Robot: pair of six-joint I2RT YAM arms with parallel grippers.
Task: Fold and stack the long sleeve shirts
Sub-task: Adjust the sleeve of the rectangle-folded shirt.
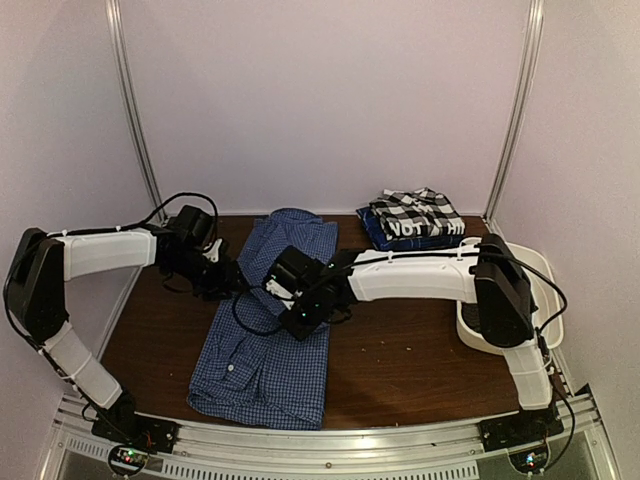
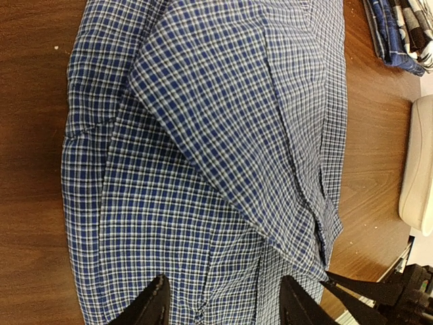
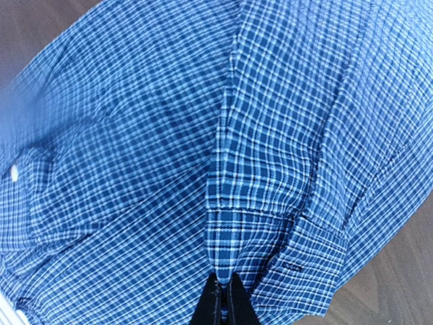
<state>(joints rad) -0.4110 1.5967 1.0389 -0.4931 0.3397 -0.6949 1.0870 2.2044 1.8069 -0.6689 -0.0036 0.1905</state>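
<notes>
While the soft fine-check shirt (image 1: 262, 350) lay rumpled lengthwise, left of centre on the wooden table (image 1: 400, 365), right end effector (image 3: 222, 298) pinched its stitched fold | left end effector (image 2: 223, 299) spread at shirt's 9 o'clock edge.

Blue-check shirt (image 1: 265, 350) left of mid-table, folded pair (image 1: 415, 222) behind.

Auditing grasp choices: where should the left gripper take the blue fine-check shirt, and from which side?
Probably its left long edge, from the robot's left: the blue fine-check shirt lies flat, the left gripper hangs open there, the right gripper pinches a middle fold.
</notes>
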